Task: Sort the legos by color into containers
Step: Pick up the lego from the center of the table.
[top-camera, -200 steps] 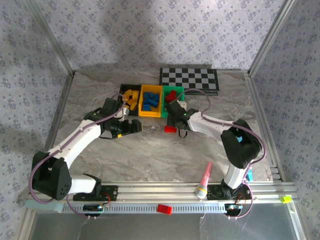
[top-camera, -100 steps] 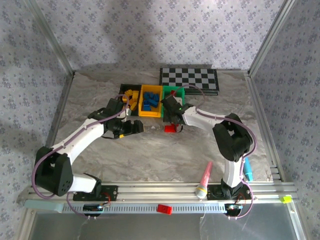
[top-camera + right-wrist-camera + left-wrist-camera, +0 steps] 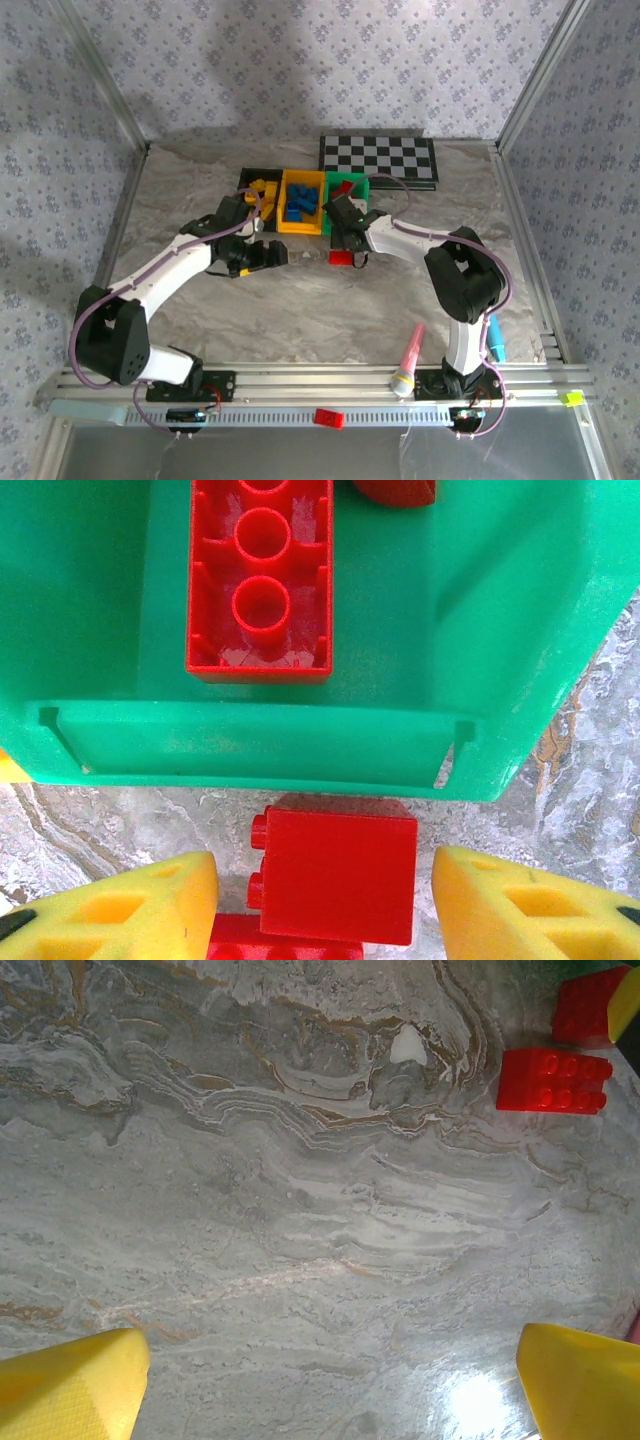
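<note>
Left gripper [image 3: 266, 253] low over bare marble surface [image 3: 300, 1240], jaws wide apart, nothing between them. Behind it, black bin [image 3: 245, 177] has yellow legos [image 3: 262, 192]. Next, yellow bin [image 3: 300, 229] with blue legos [image 3: 301, 203]. Then green bin [image 3: 250, 745], upside-down red brick [image 3: 260, 575] inside. Right gripper [image 3: 349, 240] still moving at green bin's near wall, jaws apart, straddling loose red brick [image 3: 338, 878] just outside bin, gap on each side. Second red brick [image 3: 285, 947] right against that one.

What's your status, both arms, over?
Left gripper open, empty. Right gripper open, jaws straddling a red brick by the green bin. Second red brick close beside it.
</note>
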Tool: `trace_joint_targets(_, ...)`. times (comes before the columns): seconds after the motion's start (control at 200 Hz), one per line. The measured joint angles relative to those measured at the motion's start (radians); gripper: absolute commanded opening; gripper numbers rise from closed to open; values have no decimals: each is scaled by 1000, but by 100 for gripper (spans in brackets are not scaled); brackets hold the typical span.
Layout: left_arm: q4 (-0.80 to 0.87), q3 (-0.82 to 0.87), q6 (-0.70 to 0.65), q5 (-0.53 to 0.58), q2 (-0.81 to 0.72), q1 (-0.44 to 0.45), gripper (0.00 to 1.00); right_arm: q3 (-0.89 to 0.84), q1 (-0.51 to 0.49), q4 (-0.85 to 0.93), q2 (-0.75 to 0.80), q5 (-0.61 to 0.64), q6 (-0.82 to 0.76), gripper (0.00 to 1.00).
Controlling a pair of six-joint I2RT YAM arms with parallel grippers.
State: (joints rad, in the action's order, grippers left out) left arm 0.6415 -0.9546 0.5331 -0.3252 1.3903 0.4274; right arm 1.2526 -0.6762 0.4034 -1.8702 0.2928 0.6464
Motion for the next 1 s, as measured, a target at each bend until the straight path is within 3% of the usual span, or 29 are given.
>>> trace_joint_targets(0.285, 1, 0, 0, 0, 0, 0, 94, 12, 0, 0, -88, 0, 0, 56)
trace_joint_targets(0.565, 1, 0, 0, 0, 0, 0, 94, 14, 0, -5, -93, 8, -7, 37)
trace_joint_targets(0.999, -1, 0, 0, 0, 8, 1, 94, -13, -32, -1, -10, 41, -7, 35)
